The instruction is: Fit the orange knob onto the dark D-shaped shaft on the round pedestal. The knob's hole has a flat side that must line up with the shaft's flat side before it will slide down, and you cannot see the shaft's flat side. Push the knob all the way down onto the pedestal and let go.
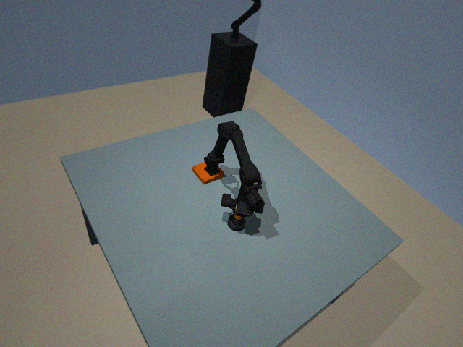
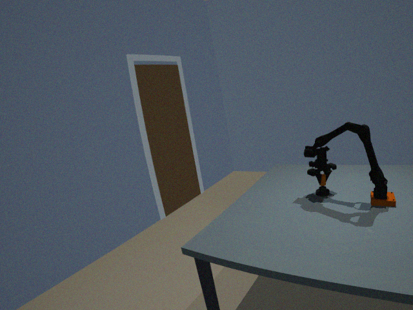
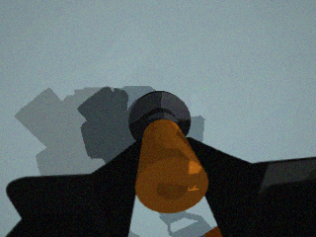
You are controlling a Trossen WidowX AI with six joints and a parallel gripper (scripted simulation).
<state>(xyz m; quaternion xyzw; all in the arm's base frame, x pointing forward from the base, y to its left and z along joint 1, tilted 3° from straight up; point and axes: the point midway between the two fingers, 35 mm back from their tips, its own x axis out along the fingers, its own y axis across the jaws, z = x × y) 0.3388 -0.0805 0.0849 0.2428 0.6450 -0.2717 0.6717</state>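
My gripper (image 1: 238,215) (image 2: 322,181) (image 3: 163,142) is shut on the orange knob (image 1: 238,216) (image 2: 322,180) (image 3: 168,163), a tall orange cylinder held upright between the two dark fingers. The knob stands directly over the dark round pedestal (image 1: 236,223) (image 2: 322,192) (image 3: 159,110) on the grey table. In the wrist view the knob's lower end covers the pedestal's middle, so the D-shaped shaft is hidden. I cannot tell whether the knob sits on the shaft or just above it.
The arm's orange base plate (image 1: 200,175) (image 2: 383,199) sits on the grey table (image 1: 179,231) (image 2: 266,233) behind the pedestal. A tall black block (image 1: 228,74) stands on the floor beyond the table's far edge. A brown door (image 2: 164,133) is in the wall.
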